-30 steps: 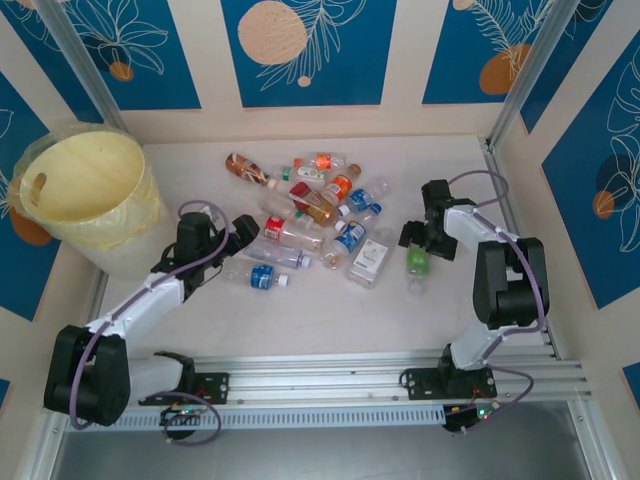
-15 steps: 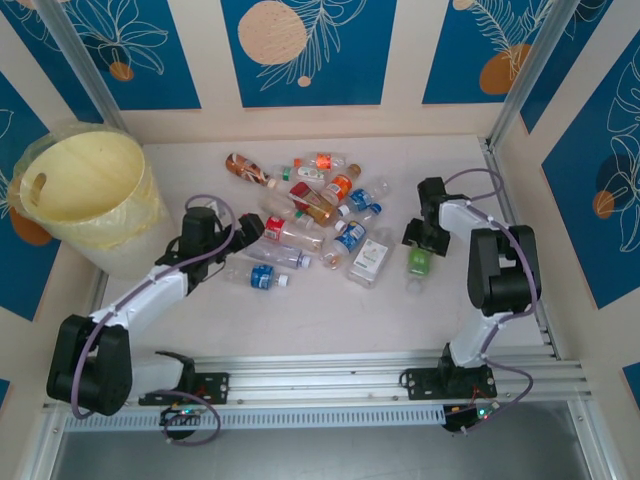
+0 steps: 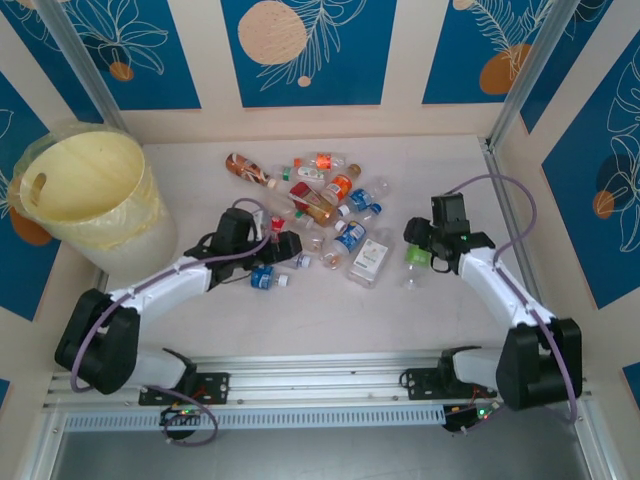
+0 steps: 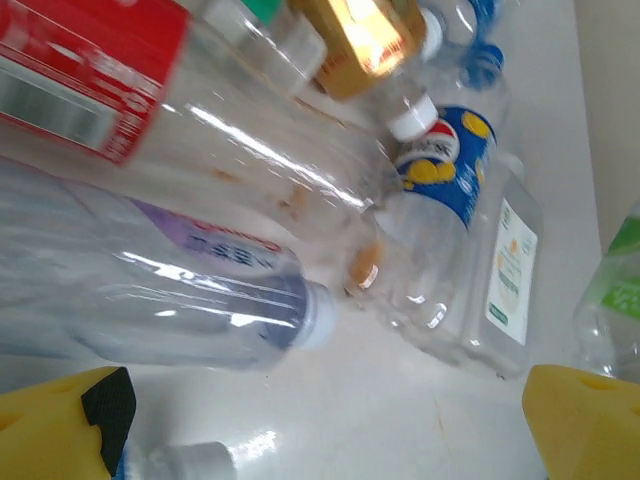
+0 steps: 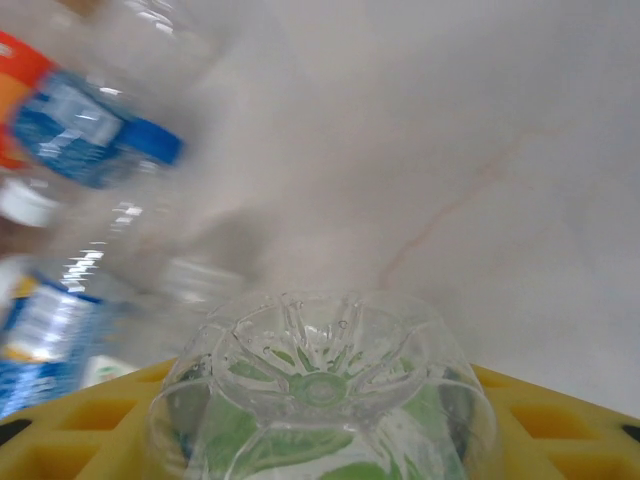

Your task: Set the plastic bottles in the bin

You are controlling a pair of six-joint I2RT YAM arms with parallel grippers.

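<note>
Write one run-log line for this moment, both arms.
left fingers: open, at pile of small plastic bottles | right fingers: shut on green-labelled clear plastic bottle | pale-yellow round plastic bin: no bottle seen inside

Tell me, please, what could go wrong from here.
1. The right gripper clamps the green-labelled bottle, but the bin stands far left, beyond the left arm: carrying it across may cause a collision.
2. The open left gripper is moving above crowded bottles; lowering and closing it could catch two or scatter them.
</note>
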